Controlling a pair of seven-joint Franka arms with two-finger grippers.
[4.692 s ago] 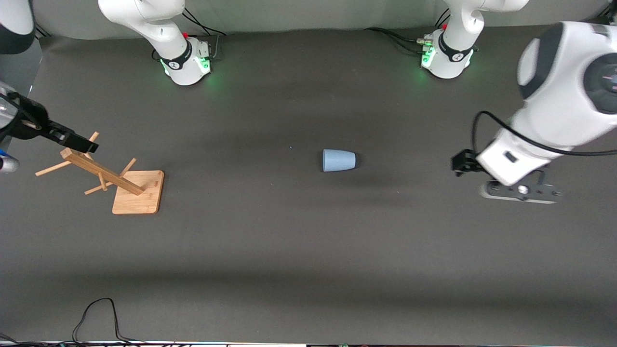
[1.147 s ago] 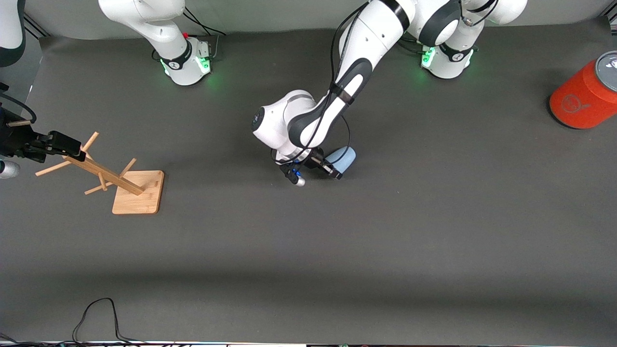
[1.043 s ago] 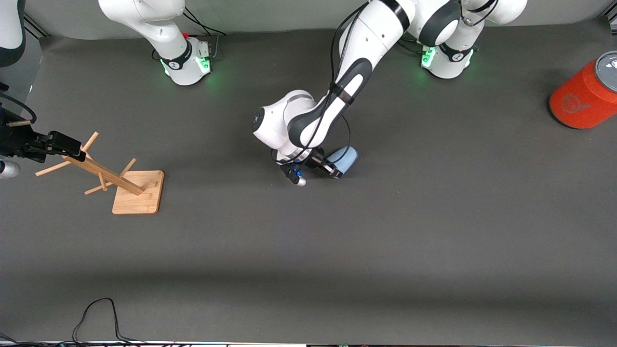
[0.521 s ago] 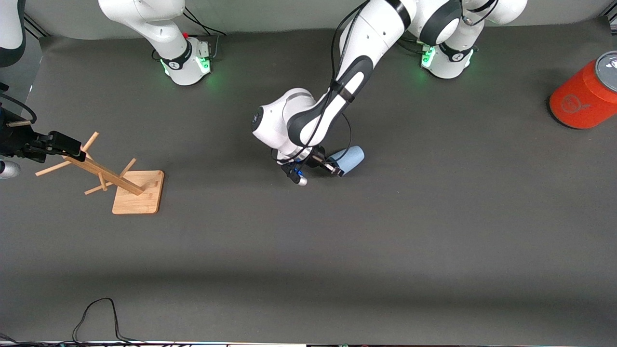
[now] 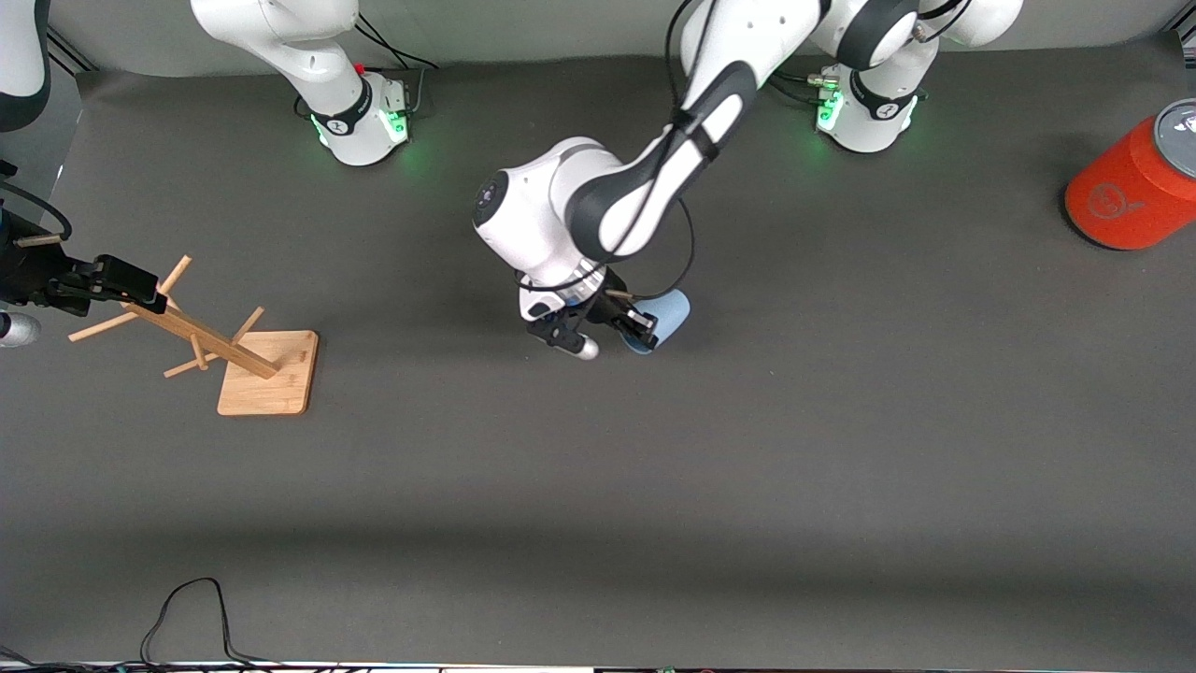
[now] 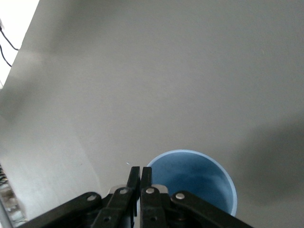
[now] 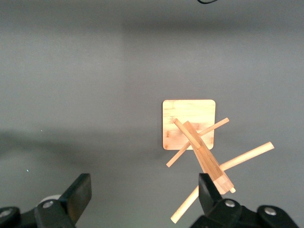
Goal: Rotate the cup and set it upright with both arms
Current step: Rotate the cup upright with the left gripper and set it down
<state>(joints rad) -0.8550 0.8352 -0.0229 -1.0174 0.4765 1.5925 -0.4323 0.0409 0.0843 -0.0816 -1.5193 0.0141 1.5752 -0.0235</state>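
Observation:
The pale blue cup (image 5: 669,307) is near the table's middle, tilted, with its narrow base toward the robots' bases. In the left wrist view its open mouth (image 6: 194,180) faces the camera. My left gripper (image 5: 643,329) is shut on the cup's rim, one finger inside the mouth and one outside (image 6: 140,173). My right gripper (image 5: 140,288) waits open over the top of the wooden rack (image 5: 224,350) at the right arm's end of the table. Its fingers (image 7: 145,194) stand wide apart with nothing between them.
A large orange cylinder with a grey top (image 5: 1131,187) lies at the left arm's end of the table. The rack's square base (image 7: 188,124) and pegs show under the right gripper. A black cable (image 5: 187,608) loops at the table's front edge.
The left arm has lifted and turned its wrist with the cup in its grip. The cup has swung from lying flat to a steeper tilt. The right arm has moved a little.

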